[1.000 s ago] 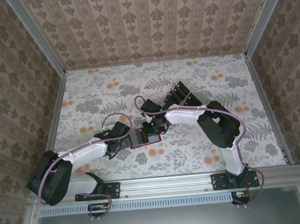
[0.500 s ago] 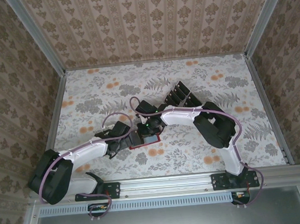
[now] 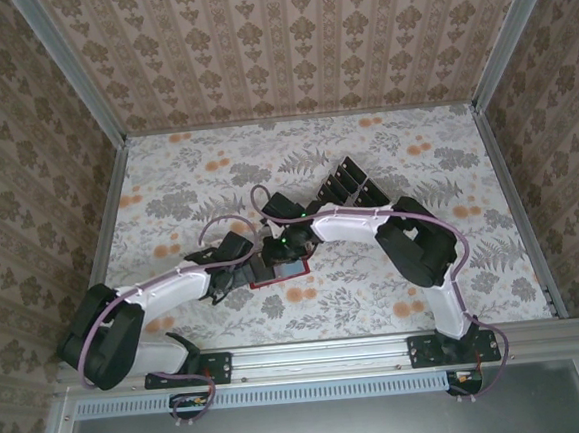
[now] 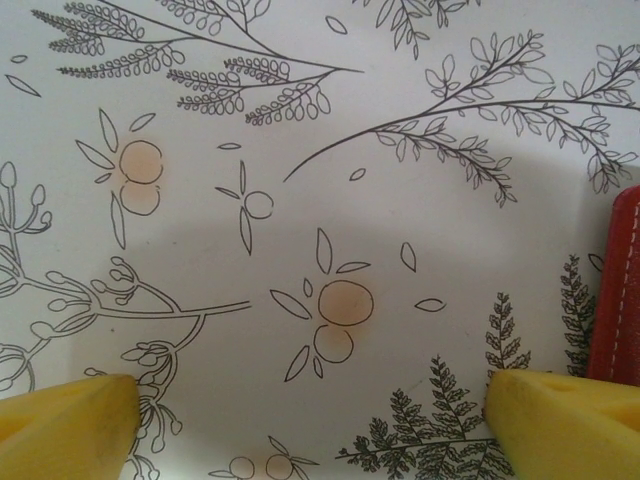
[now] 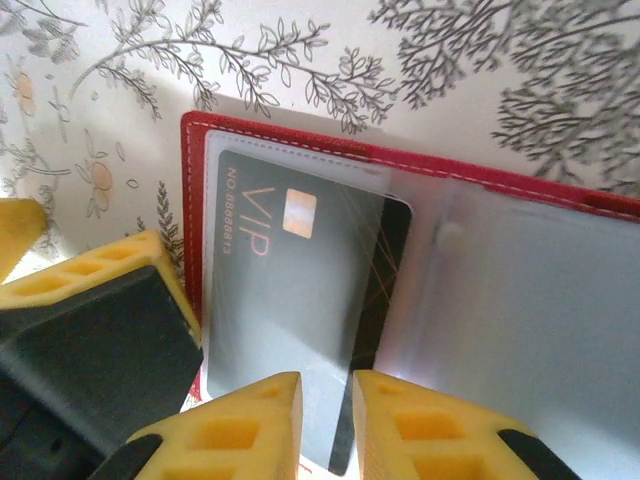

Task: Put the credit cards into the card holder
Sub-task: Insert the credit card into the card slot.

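Over the last second my right gripper [image 3: 280,245] has slid a little to the left across the open wallet [image 3: 282,270], and it is still moving. I take that as a push. From the right wrist, the black card [image 5: 290,290] (the one with VIP printed on it) lies mostly under the clear sleeve [image 5: 230,230] on the left half of the wallet [image 5: 300,135], with a dark strip along its right side not yet covered.

My right gripper [image 5: 326,400] has its fingers drawn almost together, a thin gap between them right at the card's lower edge. I cannot tell whether they nip that edge or only nudge it.

My left gripper [image 4: 310,410] is spread wide over bare tablecloth [image 4: 300,150], holding nothing, with the wallet's red edge [image 4: 620,290] just beside its right finger. It looks placed to stop the wallet sliding.

So this card is nearly home, I judge, needing one more short shove. The rack [image 3: 347,184] behind the wallet seems to hold more dark cards, so most of the job remains.
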Motion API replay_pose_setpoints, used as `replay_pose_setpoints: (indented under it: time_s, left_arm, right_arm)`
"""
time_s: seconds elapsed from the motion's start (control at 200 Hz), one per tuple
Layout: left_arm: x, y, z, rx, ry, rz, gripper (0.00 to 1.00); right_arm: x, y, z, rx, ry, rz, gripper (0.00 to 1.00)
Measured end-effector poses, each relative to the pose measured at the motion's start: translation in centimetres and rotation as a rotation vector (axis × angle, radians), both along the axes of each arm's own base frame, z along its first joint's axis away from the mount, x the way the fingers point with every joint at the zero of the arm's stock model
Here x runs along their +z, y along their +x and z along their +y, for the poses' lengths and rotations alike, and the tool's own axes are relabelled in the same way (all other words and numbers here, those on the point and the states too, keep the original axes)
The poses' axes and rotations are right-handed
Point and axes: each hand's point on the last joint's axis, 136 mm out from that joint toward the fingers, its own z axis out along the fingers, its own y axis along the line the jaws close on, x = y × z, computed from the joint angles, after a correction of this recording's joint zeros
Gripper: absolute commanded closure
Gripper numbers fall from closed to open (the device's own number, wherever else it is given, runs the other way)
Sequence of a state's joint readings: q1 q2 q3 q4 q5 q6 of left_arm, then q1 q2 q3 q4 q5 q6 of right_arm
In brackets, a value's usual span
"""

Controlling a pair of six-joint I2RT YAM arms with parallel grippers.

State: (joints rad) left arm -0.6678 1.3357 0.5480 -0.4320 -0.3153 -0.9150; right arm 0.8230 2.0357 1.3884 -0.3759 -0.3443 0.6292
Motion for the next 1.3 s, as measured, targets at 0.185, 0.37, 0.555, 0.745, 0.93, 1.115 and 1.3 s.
replay_pose_setpoints:
  time_s: [0.185,0.37,0.555,0.745,0.93,1.115,1.3]
  left_arm:
    - [0.3,0.1,-0.1,-0.01,-0.007,-0.002,0.0]
    - [1.7,1.3,-0.2,0.006,-0.071,-0.069,0.0]
    - [1.8,1.3,0.5,0.03,-0.08,-0.078,0.0]
    - [0.6,0.8,0.7,0.029,-0.057,-0.037,0.0]
    - [0.4,0.9,0.8,0.029,-0.047,-0.038,0.0]
    - [0.2,1.0,0.9,0.032,-0.038,-0.037,0.0]
    - [0.2,1.0,0.9,0.032,-0.036,-0.039,0.0]
  right_arm:
    - [1.1,1.1,-1.1,-0.031,0.02,-0.02,0.85]
    - [1.0,1.4,-1.3,-0.038,0.019,-0.019,0.89]
    - [0.0,1.3,-1.3,-0.037,0.003,-0.003,0.9]
    - [-0.9,1.1,-1.3,-0.035,-0.01,0.011,0.91]
    - [-1.0,1.0,-0.8,-0.025,-0.007,0.012,0.91]
    - [-1.5,1.0,-0.1,-0.015,-0.008,0.017,0.91]
    - [-1.3,1.1,0.6,-0.004,0.007,0.02,0.91]
